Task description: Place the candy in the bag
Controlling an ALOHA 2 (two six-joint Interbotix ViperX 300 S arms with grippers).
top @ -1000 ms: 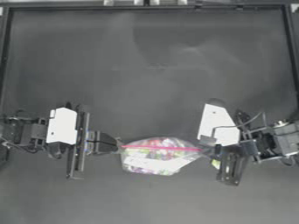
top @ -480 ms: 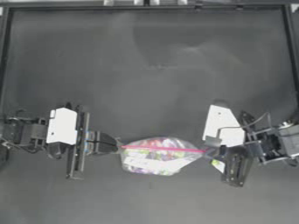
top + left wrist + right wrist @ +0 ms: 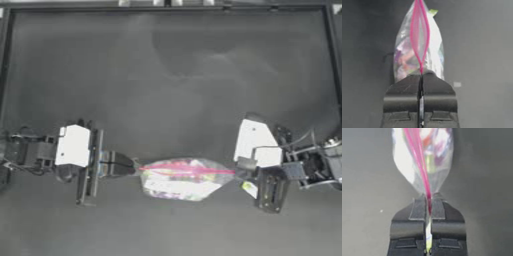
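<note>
One camera is looking straight down from above the table (image 3: 174,75). Two wrist cameras are looking along their jaws, very close — from opposite ends — all sharing the bag (image 3: 182,178) near the front edge.

bag: clear plastic zip bag (image 3: 184,179) with pink seal, holding colourful candies, hanging stretched between both sides
candy: small yellow-green wrapped piece (image 3: 249,188), lying just beside the bag's right end

Your wrist views cut the bag (image 3: 419,47) off at the edge; candy (image 3: 250,188) partly hidden under right gripper (image 3: 246,170), wrapper detail too small.
</note>
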